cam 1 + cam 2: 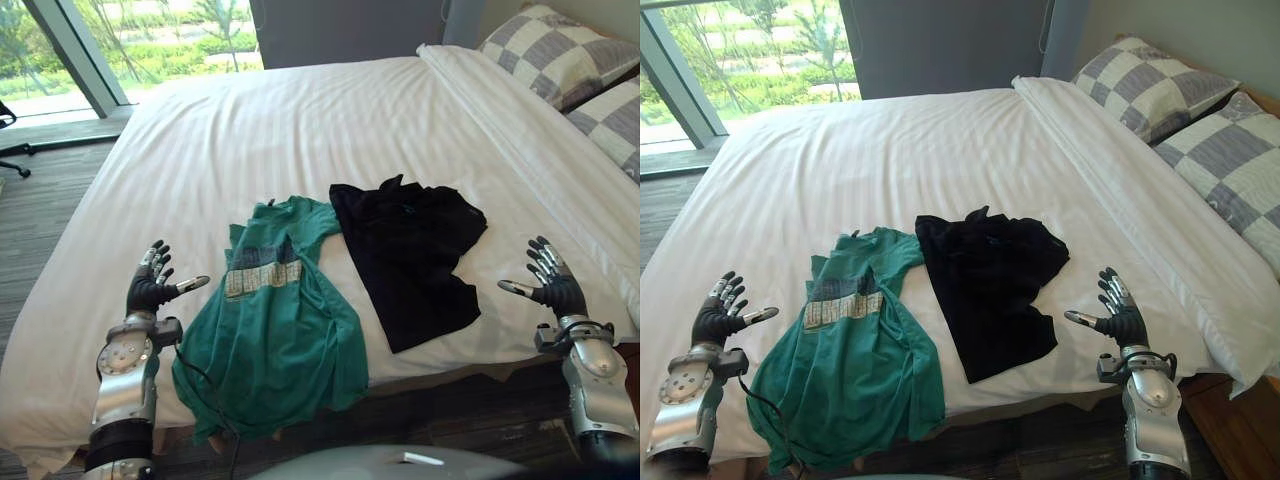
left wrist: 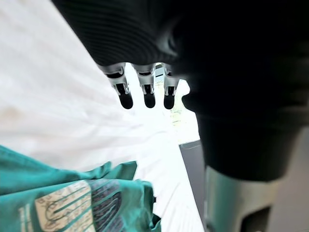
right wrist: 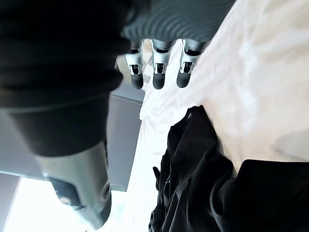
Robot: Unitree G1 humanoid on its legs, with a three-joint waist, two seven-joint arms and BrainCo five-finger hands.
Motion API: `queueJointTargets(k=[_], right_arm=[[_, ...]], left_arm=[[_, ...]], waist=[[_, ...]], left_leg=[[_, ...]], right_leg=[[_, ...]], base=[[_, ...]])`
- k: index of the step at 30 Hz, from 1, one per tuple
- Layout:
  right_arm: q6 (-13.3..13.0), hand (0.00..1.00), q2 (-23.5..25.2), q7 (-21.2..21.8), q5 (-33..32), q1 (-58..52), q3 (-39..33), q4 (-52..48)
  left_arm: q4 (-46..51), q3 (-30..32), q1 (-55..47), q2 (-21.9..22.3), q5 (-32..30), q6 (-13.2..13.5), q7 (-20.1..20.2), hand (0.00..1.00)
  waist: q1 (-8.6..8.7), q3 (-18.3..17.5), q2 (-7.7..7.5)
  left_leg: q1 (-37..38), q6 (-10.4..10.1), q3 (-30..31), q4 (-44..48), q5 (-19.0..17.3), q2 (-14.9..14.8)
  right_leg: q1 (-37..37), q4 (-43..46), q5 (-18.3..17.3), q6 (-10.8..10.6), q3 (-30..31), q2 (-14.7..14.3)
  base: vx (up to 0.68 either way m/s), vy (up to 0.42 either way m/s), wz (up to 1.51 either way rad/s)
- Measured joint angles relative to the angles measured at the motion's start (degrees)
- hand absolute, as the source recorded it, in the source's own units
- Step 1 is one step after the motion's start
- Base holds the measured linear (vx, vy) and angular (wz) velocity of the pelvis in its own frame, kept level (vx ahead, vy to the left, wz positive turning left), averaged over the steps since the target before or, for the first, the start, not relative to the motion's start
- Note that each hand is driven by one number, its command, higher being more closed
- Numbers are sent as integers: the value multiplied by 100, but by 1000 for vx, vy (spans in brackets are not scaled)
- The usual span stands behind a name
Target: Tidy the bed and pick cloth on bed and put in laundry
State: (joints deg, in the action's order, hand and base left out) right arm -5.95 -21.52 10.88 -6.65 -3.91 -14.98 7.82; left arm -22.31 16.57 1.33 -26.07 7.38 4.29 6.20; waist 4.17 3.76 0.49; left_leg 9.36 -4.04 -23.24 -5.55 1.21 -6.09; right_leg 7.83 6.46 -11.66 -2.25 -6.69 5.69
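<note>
Cloth, two pcs, both on bed, neither in a hand.

1. Green shirt: near edge of mattress, lower part hanging over that edge toward the robot. Long axis runs from robot toward far side of bed, leaning slightly right at the top. Lies just inboard of left hand, to that hand's right; not touching.
2. Black garment: right of the green one, edges meeting near their far ends; overlap cannot be told. Crumpled, long axis roughly parallel to the green pc. Bare sheet separates it from right hand, which is to its right.
3. Hands: both raised by the near edge, fingers straight and spread, thumbs out, palms turned inward, holding nothing.
4. Judgement: left arm nearer green shirt, right arm nearer black garment; each needs a short inward reach, then fwd.
5. Pillows at head end, right side.
6. Laundry drop point: cannot tell where it stands.
</note>
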Motion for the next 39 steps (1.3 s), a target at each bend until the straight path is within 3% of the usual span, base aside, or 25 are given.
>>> queueJointTargets(k=[4,10,13,20,21,25,27,28,29,32,34,39], right_arm=[[59,0,1,-47,-100,419,241,-44],[102,0,-111,-497,-388,1445,479,-246],[130,0,-193,-603,-506,1796,482,-495],[124,0,-200,-651,-784,1756,725,-1400],[123,0,-197,-653,-789,1755,813,-1558],[120,0,-110,-672,-789,1741,1013,-1957],[117,0,-107,-698,-776,1704,1012,-2129],[117,0,-106,-709,-770,1707,1025,-2167],[118,0,-108,-708,-766,1744,1133,-2213],[129,0,-110,-692,-755,1919,1366,-2215],[132,0,-112,-655,-631,2066,1498,-2215],[357,0,-294,-645,130,2167,1628,-2107]], left_arm=[[-407,-379,445,-207,-239,-6,-7,0],[-951,-989,2104,-706,-416,-17,-347,0],[-1082,-1164,2554,-710,-483,-26,-551,0],[-1061,-1396,2870,-672,-1290,-183,-1089,0],[-1043,-1421,2932,-623,-1373,-217,-1191,100],[-925,-1451,3064,-563,-1988,-297,-1478,100],[-825,-1656,3064,-549,-2507,-469,-1402,100],[-802,-1702,3066,-556,-2632,-547,-1283,100],[-567,-1736,3067,-590,-2910,-885,-600,100],[-484,-1758,3078,-687,-2936,-1169,-68,100],[-470,-1868,3053,-800,-2921,-1283,9,100],[665,-1889,1656,-1372,-2424,-1145,131,100]], waist=[[97,149,98],[140,1161,143],[223,1553,162],[286,1932,207],[283,1990,227],[257,2055,211],[261,2058,206],[262,2058,207],[258,2057,208],[228,2055,211],[275,2052,216],[388,2051,220]], left_leg=[[-331,66,-135,0,50,-14],[-1161,263,-321,3,344,-10],[-1279,310,-478,4,384,23],[-1663,326,-790,177,398,8],[-1718,325,-836,181,400,7],[-1962,304,-952,200,465,-1],[-2025,302,-962,203,468,-14],[-2035,302,-968,203,468,-6],[-2026,301,-999,227,457,0],[-1929,309,-1093,286,387,23],[-1914,316,-1087,293,381,42],[-1864,319,-1013,290,380,32]], right_leg=[[-421,-2,152,23,169,-30],[-1450,142,505,-6,448,-52],[-1702,225,573,-51,620,-31],[-2432,758,487,-56,962,-35],[-2578,926,409,-56,994,-37],[-3034,1330,308,-66,1065,-15],[-3149,1457,257,-88,1073,11],[-3171,1476,253,-91,1074,23],[-3171,1497,252,-94,1094,38],[-3136,1535,246,-117,1222,42],[-3135,1547,246,-134,1253,40],[-3038,1448,286,-200,1217,-16]], base=[[-62,15,-16],[-134,24,-15],[-66,20,-23],[8,-24,-22],[-10,-57,-4],[-1,-73,-2],[2,-74,4],[27,-87,2],[33,-56,-3],[53,-43,-17],[46,-43,-11],[69,-70,-3]])
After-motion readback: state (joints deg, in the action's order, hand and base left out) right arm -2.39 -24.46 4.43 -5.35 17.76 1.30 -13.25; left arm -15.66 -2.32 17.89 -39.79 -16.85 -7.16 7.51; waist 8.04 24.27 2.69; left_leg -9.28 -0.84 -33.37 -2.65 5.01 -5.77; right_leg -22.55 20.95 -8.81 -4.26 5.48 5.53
